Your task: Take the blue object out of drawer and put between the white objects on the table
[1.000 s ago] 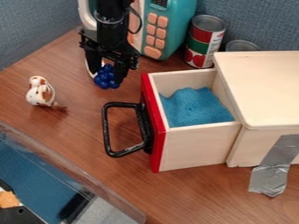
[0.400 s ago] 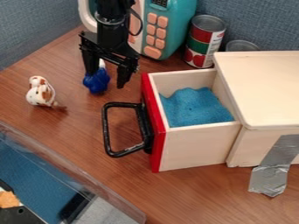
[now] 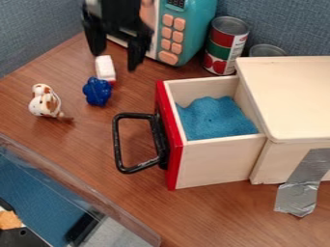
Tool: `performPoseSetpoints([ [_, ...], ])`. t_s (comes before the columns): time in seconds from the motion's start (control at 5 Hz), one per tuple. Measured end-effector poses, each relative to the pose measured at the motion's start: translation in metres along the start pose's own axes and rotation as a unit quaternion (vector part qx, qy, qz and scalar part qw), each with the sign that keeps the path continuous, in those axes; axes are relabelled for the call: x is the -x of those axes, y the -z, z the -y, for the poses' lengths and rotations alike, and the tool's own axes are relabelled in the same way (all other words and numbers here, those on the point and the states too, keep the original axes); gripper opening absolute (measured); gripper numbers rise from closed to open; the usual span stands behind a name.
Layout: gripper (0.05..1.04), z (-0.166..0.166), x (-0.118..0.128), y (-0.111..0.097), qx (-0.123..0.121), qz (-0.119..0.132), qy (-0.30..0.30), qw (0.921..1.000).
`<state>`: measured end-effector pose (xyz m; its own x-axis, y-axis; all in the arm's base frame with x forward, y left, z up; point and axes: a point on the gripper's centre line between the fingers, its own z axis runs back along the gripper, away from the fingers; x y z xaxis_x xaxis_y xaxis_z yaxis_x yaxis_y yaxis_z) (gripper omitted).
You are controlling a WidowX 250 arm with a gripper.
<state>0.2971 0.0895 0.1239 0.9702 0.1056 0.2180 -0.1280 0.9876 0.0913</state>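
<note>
While the black end effector hangs up high with its two fingers wide apart, the blue object sits down on the brown table. It is bumpy, and it is just beside the red end of a small white block. On its other side, a bit apart, is a little white toy with brown spots. So the blue object is near both white things, but closer to the block.

A wooden box is on the right, with its drawer pulled out. The drawer has a red front and a big black handle. Soft, lumpy blue stuff lies in it. Shiny gray tape runs from the box down to the table. At the back are a blue-green toy oven with peach buttons and a red and green can.
</note>
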Motion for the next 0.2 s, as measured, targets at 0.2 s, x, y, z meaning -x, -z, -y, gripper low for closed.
performPoseSetpoints([
  [0.2,1.0,-0.0004,0.0243,-0.0222,-0.018,0.0,0.026,0.9995],
])
